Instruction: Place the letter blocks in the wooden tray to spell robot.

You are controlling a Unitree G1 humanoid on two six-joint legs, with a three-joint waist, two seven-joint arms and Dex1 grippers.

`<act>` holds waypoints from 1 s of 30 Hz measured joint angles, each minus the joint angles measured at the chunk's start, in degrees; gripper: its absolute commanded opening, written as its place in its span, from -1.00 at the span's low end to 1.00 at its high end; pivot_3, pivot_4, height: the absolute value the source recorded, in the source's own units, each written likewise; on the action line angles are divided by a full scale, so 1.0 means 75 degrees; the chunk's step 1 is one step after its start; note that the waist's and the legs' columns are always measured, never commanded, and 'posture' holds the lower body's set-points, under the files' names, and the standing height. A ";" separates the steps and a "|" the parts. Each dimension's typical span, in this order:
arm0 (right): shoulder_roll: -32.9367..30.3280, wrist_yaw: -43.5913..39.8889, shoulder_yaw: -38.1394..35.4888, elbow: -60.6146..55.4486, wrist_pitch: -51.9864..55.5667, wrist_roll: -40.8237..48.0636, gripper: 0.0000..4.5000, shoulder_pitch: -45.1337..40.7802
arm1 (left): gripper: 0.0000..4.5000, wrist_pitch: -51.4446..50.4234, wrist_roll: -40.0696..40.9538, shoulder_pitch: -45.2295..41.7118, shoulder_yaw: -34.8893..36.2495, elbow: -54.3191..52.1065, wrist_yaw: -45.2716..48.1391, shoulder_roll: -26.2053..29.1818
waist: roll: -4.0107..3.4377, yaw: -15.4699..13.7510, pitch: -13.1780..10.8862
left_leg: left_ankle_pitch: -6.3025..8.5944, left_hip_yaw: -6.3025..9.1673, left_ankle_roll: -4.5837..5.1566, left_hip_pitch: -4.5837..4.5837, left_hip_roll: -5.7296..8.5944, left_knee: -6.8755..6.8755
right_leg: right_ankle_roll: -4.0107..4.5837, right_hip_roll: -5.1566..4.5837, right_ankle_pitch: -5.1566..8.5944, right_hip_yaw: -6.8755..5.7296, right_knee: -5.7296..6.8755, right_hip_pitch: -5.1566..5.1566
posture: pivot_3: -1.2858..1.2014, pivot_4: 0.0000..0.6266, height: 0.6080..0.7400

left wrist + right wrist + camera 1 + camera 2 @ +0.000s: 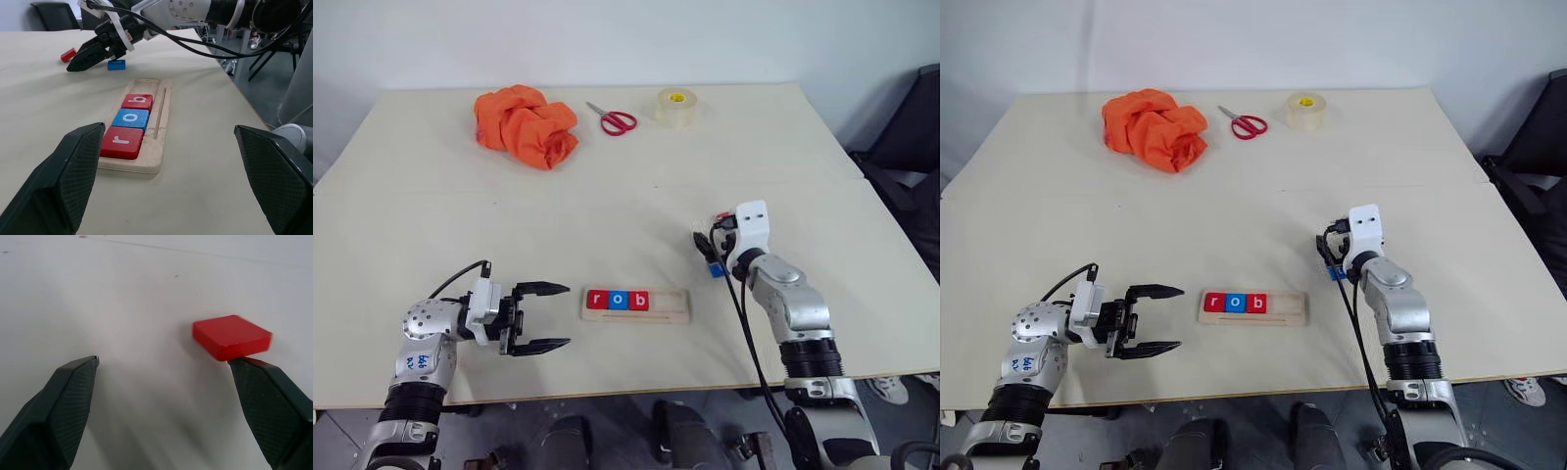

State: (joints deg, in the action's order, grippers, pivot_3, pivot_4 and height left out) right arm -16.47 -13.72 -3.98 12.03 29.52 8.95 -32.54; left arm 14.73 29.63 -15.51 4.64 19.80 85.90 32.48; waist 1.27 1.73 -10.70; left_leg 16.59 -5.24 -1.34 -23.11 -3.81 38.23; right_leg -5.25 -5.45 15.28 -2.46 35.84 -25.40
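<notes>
Holding red r, blue o, red b tiles (618, 300), long pale-wood tray (670, 305) lies on our beige counter (607, 215). Our left gripper (540, 317) wide beside it; right gripper (78, 63) wide near loose red tile (231, 337), blue tile (116, 64).

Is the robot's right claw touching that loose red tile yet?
Cannot tell. In the right wrist view the red tile sits right at the tip of one finger of the open right claw, with no gap or contact plainly visible.
</notes>
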 measured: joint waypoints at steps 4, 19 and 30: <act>-0.0110 -0.0144 0.0001 0.0498 -0.0347 -0.0056 0.97 -0.0360 | 1.00 0.0000 0.0000 -0.0009 -0.0001 0.0000 -0.0001 -0.0023 | 0.0000 0.0004 0.0000 | 0.0000 -0.0001 0.0000 0.0000 0.0000 -0.0002 | 0.0000 0.0000 0.0000 0.0000 -0.0001 0.0000 | 0.03 -0.52 1.00; 0.0074 -0.0774 0.0231 0.2008 -0.1478 -0.0164 0.97 -0.1347 | 1.00 -0.0011 -0.0001 -0.0011 0.0004 -0.0013 -0.0099 -0.0034 | -0.0001 0.0009 -0.0001 | 0.0000 -0.0004 0.0000 -0.0003 -0.0001 -0.0006 | 0.0000 -0.0001 0.0000 0.0001 0.0003 -0.0001 | 0.03 -0.52 1.00; 0.0221 0.0001 0.0153 0.0955 -0.0995 -0.0165 0.97 -0.0673 | 1.00 -0.0035 -0.0002 0.0053 0.0014 -0.0144 -0.0204 -0.0042 | -0.0001 0.0006 -0.0001 | 0.0000 -0.0003 0.0000 -0.0002 -0.0001 -0.0008 | 0.0000 -0.0001 0.0000 0.0002 0.0001 -0.0002 | 0.03 -0.52 1.00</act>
State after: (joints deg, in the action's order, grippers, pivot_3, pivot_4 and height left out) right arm -14.80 -13.72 -2.83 19.19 22.06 7.71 -37.58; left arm 14.47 29.62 -15.12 4.75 18.72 84.38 32.17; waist 1.26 1.78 -10.70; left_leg 16.59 -5.26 -1.34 -23.13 -3.82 38.16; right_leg -5.25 -5.46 15.28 -2.45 35.85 -25.41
